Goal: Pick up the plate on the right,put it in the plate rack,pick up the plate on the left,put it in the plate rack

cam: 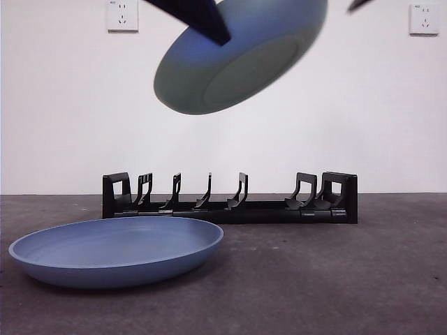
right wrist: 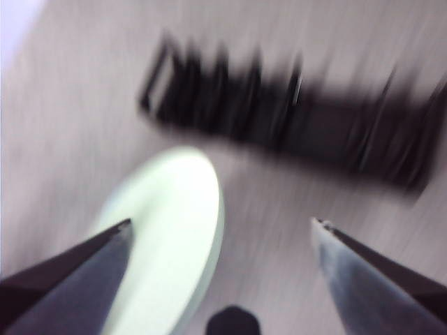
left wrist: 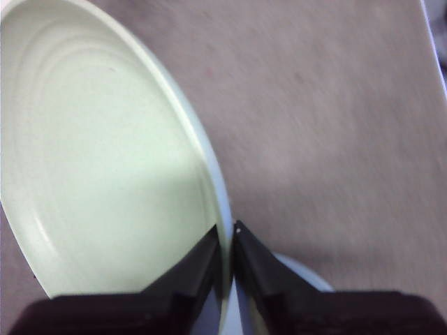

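Left jaws: closed to a thin gap on the rim of the lifted plate (left wrist: 105,160), one jaw on each face of the rim, as the left wrist view shows.
Right jaws: spread wide apart, nothing between them; that view is heavily blurred.
Left gripper (left wrist: 228,236): holds the lifted plate up in the air; in the front view a dark arm piece crosses that plate's upper edge near the top of the picture.
Right gripper (right wrist: 222,225): above the table, empty, with the plate rack (right wrist: 279,118) and a pale plate visible beyond its jaws; a small dark tip shows at the top right of the front view.
Lifted plate (cam: 241,59): pale green, tilted steeply with its underside and foot ring facing the front camera, high above the rack and clear of it; slightly motion-blurred.
Second plate (cam: 115,251): blue, lying flat and right way up on the table (cam: 335,279), in front of the rack's left half and nearer the camera, not touching the rack.
Plate rack (cam: 230,199): long, low, black, standing on the table toward the back wall; its curved prongs are upright and no plate sits in any slot.
Wall sockets (cam: 122,15): two white sockets on the wall, one at each upper corner.
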You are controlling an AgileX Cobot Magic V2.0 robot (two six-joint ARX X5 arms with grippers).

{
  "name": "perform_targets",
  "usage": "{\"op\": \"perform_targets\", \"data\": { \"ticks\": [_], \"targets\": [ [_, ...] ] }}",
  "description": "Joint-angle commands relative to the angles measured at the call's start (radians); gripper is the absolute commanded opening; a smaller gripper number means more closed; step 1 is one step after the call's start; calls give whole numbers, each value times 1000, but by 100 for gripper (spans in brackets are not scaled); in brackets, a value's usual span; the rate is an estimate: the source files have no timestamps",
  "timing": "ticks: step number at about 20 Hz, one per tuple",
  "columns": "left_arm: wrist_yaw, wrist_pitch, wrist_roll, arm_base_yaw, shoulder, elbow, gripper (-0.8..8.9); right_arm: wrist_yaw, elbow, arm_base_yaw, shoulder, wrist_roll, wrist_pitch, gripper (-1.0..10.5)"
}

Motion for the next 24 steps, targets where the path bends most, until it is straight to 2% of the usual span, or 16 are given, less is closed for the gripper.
{"op": "perform_targets", "data": {
  "ticks": [1,5,8,14,18,24],
  "targets": [
    [81,113,-212,81,0,-2,-9,60,130,0,-22,23,6,446],
    [252,359,-529,259,0,-2,-9,83,235,0,-72,10,-16,445],
    [277,504,-702,373,5,-2,-9,83,236,0,-86,-20,-83,444],
    [356,577,-803,492,69,-2,-9,78,217,2,-84,-35,-130,442],
    [414,621,-810,528,145,-2,-9,57,196,2,-84,-39,-138,442],
    [410,679,-811,570,237,-2,-9,57,190,2,-84,-43,-160,442]
  ]
}}
